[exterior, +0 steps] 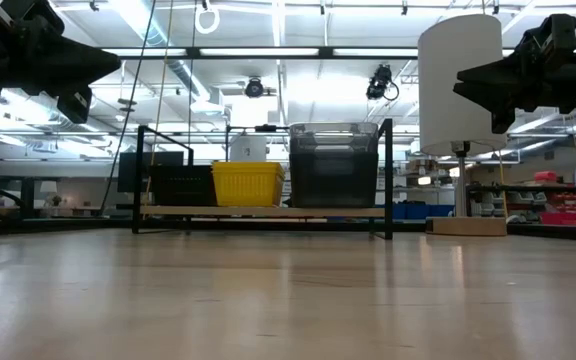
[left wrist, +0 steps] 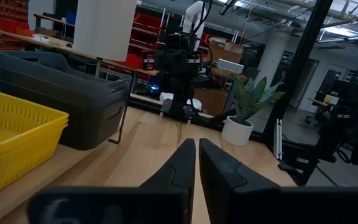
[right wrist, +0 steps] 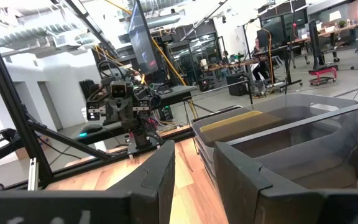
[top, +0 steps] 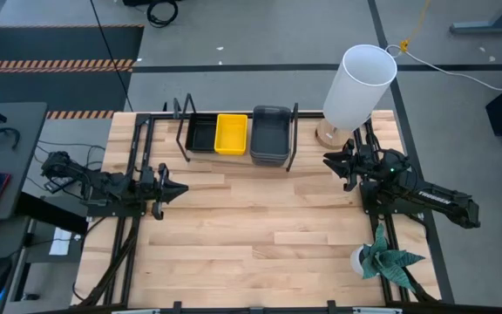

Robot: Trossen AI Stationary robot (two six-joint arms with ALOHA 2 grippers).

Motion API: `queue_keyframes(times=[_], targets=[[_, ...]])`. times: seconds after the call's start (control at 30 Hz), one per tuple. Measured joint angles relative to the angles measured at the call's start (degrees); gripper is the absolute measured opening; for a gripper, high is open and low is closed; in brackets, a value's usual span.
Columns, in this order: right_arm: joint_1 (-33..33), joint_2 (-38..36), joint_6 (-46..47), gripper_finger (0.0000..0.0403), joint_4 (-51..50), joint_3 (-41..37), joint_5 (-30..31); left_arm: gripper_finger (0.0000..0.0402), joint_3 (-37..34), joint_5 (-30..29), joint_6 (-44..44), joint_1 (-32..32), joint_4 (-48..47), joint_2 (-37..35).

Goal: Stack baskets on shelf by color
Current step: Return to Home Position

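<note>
Sitting abreast on the shelf [exterior: 268, 211], baskets [top: 231, 133] with long axes across it.

The left arm [top: 103, 185] and the right arm [top: 417, 194] are alike — matte black, built of boxy jointed links, with thin black cables [top: 59, 166] looping at the left base, a small blue status light [left wrist: 154, 89] on the right — and each ends in broad, wedge-shaped dark fingers [left wrist: 182, 165].
</note>
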Motion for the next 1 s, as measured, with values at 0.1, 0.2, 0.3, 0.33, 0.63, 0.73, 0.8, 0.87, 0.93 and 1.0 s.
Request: queue_keyframes(times=[0.1,0.2,0.3,0.33,0.63,0.73,0.8,0.87,0.93,1.0], targets=[[-0.02,0.02,0.00,0.0116,0.00,0.00,-0.02,0.0026,0.00,0.00,-0.02,0.00,0.00,-0.02],[-0.02,0.00,0.00,0.0116,0.00,0.00,-0.02,0.0030,-0.02,0.00,-0.02,0.00,0.00,-0.01],[-0.01,0.01,0.00,0.0116,-0.02,0.00,-0.01,0.0034,-0.02,0.00,-0.02,0.00,0.00,-0.01],[0.00,0.02,0.00,0.0116,0.00,0.00,-0.02,0.0035,-0.02,0.00,-0.02,0.00,0.00,-0.01],[-0.01,0.01,0.00,0.0116,0.00,0.00,-0.02,0.0026,-0.02,0.00,0.00,0.00,0.00,-0.02],[-0.01,0.01,0.00,0.0116,-0.01,0.00,0.00,0.0026,-0.02,-0.02,0.00,0.00,0.00,0.00],[-0.02,0.01,0.00,0.0116,0.00,0.00,-0.02,0.0029,-0.02,0.00,0.00,0.00,0.00,-0.01],[0.00,0.01,0.00,0.0116,-0.01,0.00,-0.02,0.0032,-0.02,0.00,-0.01,0.00,0.00,-0.01],[0.00,0.00,0.00,0.0116,0.00,0.00,0.00,0.0035,-0.02,0.00,0.00,0.00,0.00,-0.02],[0.00,0.02,0.00,0.0116,0.00,0.00,-0.02,0.0036,-0.02,-0.01,0.00,0.00,0.00,0.00]])
